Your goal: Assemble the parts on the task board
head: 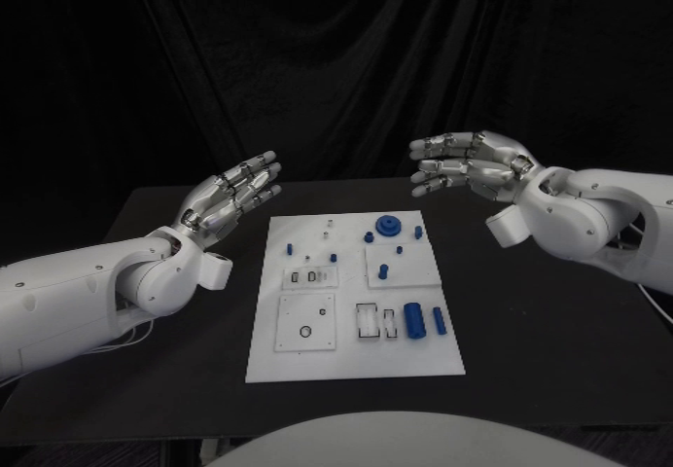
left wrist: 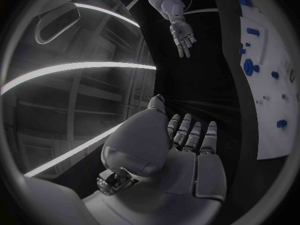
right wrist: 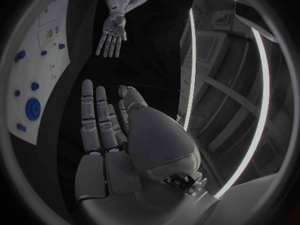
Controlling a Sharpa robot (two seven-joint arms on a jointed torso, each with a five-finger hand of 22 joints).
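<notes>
White rectangular task board sits mid-table, small blue plastic parts mostly loose on it; assembly seems barely begun. Left hand and right hand hover spread, holding nothing.

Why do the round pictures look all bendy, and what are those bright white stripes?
Both wrist views use a fisheye lens, so straight things curve: the task board edge bows in the left wrist view. The stripes are bright light bars in the room behind, also bent. The head view is straighter; there the board stands bright against the dark table.
</notes>
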